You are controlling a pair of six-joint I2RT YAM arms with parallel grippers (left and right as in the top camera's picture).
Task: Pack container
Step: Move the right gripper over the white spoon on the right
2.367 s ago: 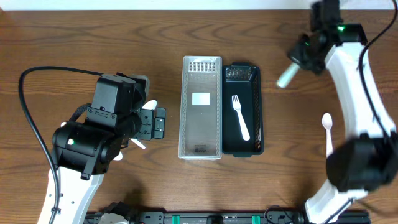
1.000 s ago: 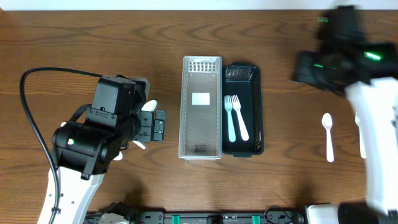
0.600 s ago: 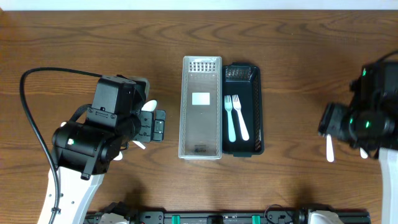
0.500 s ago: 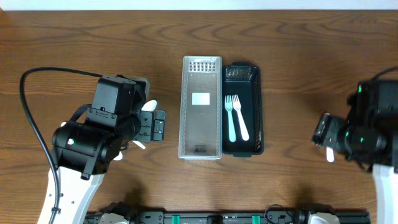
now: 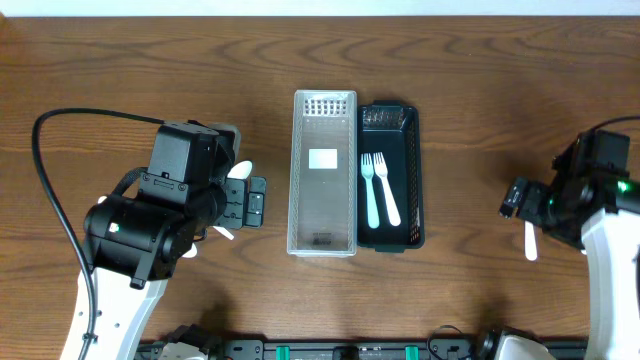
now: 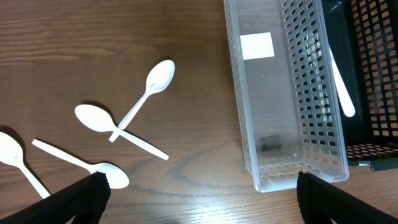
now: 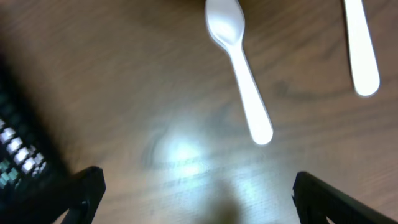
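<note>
A clear slotted container stands mid-table with a black slotted container against its right side. The black one holds a pale blue fork and a white fork. My left gripper is open and empty, hovering left of the clear container, with several white spoons on the wood below it. My right gripper is open and empty above a white spoon, whose handle shows in the overhead view. In the overhead view the right gripper is at the right.
A second white utensil handle lies right of the right-hand spoon. The black container's edge shows at the left of the right wrist view. The left arm covers most of the left-hand spoons from above.
The right arm has swung from the back right, over the black container, to the front right above the spoon. A pale blue fork now lies in the black container. The left arm is still.
</note>
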